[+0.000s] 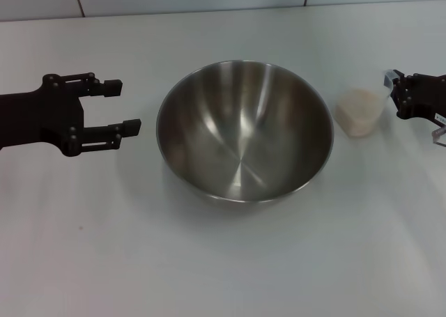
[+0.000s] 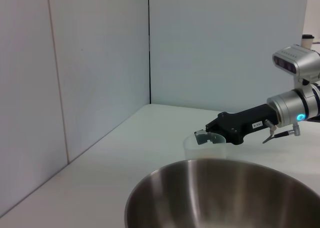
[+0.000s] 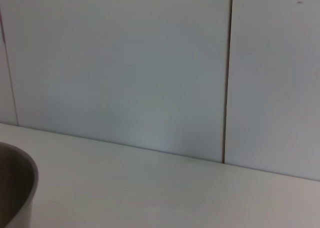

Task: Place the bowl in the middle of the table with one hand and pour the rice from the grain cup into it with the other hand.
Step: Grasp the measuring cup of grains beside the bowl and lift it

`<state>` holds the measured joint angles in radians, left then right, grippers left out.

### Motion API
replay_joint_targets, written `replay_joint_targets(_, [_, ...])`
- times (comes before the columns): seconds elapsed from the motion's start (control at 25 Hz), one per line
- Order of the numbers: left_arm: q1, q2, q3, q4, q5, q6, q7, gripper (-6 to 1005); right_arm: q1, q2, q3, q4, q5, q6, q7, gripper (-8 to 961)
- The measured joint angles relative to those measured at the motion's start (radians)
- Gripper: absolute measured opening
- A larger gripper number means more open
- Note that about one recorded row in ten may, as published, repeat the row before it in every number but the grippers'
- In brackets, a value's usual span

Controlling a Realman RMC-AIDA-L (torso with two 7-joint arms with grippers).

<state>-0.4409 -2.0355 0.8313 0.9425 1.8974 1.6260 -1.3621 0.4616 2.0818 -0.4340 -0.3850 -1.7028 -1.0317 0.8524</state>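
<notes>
The bowl (image 1: 244,130) sits mid-bench (image 1: 223,261), empty and ready for pouring; the left pincer (image 1: 122,108) stands open just beside it, while the right pincer (image 1: 398,94), grip unclear, reaches the rice-filled grain cup (image 1: 360,111)

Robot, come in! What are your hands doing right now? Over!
Left gripper open, off the bowl, which sits mid-table. Right gripper at the grain cup, grip unclear. Rice not yet poured. Nothing in the way.
</notes>
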Motion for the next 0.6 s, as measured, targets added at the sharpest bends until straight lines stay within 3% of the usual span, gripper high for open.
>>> replay_joint_targets(0.16, [0.003,0.000,0.000,0.001,0.000,0.000,0.000,724,0.000,0.000,0.001,0.001,0.005,-0.010,-0.038,31])
replay_joint_targets(0.28, [0.004,0.000,0.000,0.001,0.000,0.000,0.000,724,0.000,0.003,0.001,0.033,0.055,-0.048,-0.179,30])
replay_joint_targets(0.6, [0.005,0.000,0.000,0.001,0.000,0.001,0.000,724,0.009,0.000,0.000,0.042,0.083,-0.083,-0.219,19])
